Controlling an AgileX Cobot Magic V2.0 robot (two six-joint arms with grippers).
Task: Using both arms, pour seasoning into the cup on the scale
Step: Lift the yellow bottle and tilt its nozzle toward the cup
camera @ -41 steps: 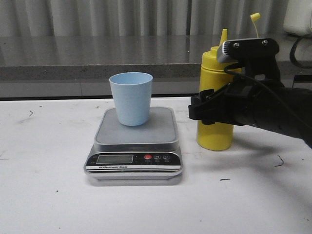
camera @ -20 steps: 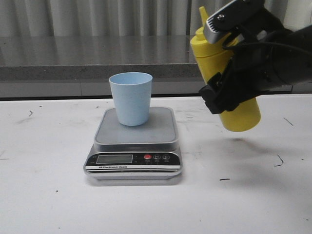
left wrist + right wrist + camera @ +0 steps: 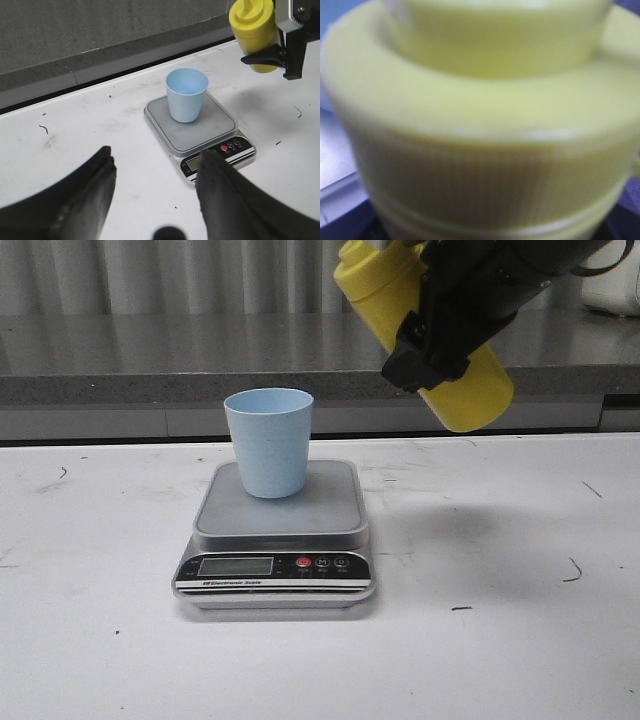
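Bottle [image 3: 470, 390], clamped in our right gripper [image 3: 440, 340], tilts in the air to the right of the cup [image 3: 268, 440]; our left gripper [image 3: 150, 190] waits open, empty.

Yellow bottle [image 3: 470, 390] (ribbed collar), pale blue cup [image 3: 269, 441], grey-and-black scale [image 3: 275, 530].

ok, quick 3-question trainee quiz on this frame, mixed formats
1. True or false: the cup stands on the scale.
2. Which gripper holds the bottle? A) left B) right C) neither
3. Fill in: the bottle is tilted, held off the table, with its base toward the robot's ____ side.

Key:
1. True.
2. B: the right gripper is clamped around it; the left gripper is open and empty.
3. Right.
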